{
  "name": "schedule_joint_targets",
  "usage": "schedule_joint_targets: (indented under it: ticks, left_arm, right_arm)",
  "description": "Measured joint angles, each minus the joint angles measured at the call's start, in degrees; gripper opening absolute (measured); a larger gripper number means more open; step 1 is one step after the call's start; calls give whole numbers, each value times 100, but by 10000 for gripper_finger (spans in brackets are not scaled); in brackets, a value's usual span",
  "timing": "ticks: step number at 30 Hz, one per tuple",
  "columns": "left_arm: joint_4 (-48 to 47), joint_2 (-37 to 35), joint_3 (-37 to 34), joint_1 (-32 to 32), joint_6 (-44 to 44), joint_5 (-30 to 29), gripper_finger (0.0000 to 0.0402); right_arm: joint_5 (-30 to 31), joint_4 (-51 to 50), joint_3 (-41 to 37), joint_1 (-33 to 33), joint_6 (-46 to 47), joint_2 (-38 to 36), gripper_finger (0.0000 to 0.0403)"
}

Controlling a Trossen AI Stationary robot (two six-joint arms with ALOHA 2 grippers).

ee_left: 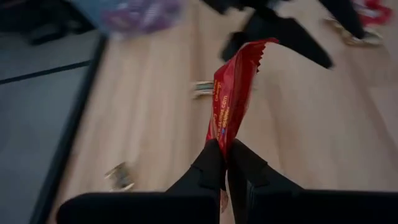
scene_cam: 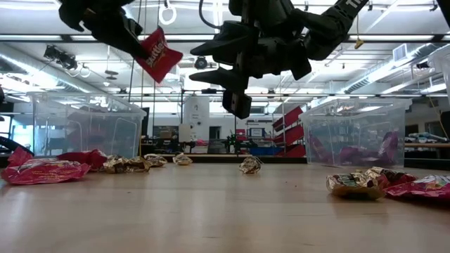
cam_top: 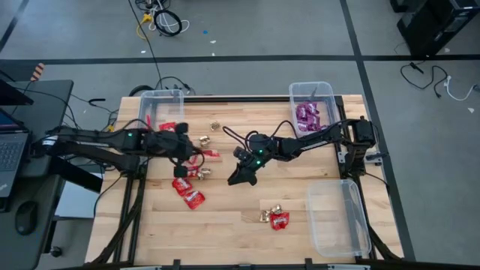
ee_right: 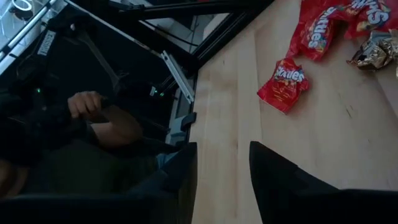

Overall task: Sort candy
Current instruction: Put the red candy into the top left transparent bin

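My left pincer clamped on red packet, my right pincer partly open, empty, beside it, gold pieces and red packets scattered near it on worktop

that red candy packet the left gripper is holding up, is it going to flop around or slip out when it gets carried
Probably floppy: the red packet hangs as a thin flat sheet, pinched only at one edge by the left gripper. It looks light, so it should carry easily. The glossy wrapper might slip, though the jaws are shut tight on it.

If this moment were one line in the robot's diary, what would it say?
left end effector: shut on red packet, lifted off table | right end effector: open, empty, mid-table | purple packets: in far-right bin
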Motion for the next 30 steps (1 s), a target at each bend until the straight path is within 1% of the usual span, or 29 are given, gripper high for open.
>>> schedule_joint_targets:
  ticks: [10,15,17,22,25,30]
  left_arm:
    - [-287,-798,0,112,-653,-1972,10]
    - [-621,-1065,0,481,-1176,-3005,10]
    - [-820,-1142,0,690,-1346,-3306,9]
    - [-1319,-1270,0,1291,-1792,-3366,9]
    - [-1537,-1265,0,1628,-1949,-3247,9]
    - [-1731,-1258,150,2194,-1961,-2599,9]
  right_arm:
    - [201,-2,0,0,-212,0,130]
    - [281,-2,0,0,-342,0,130]
    - [367,-1,0,0,-416,0,130]
    - [529,0,0,0,-567,0,130]
    - [608,0,0,0,-634,0,130]
    - [659,0,0,-2,-773,0,130]
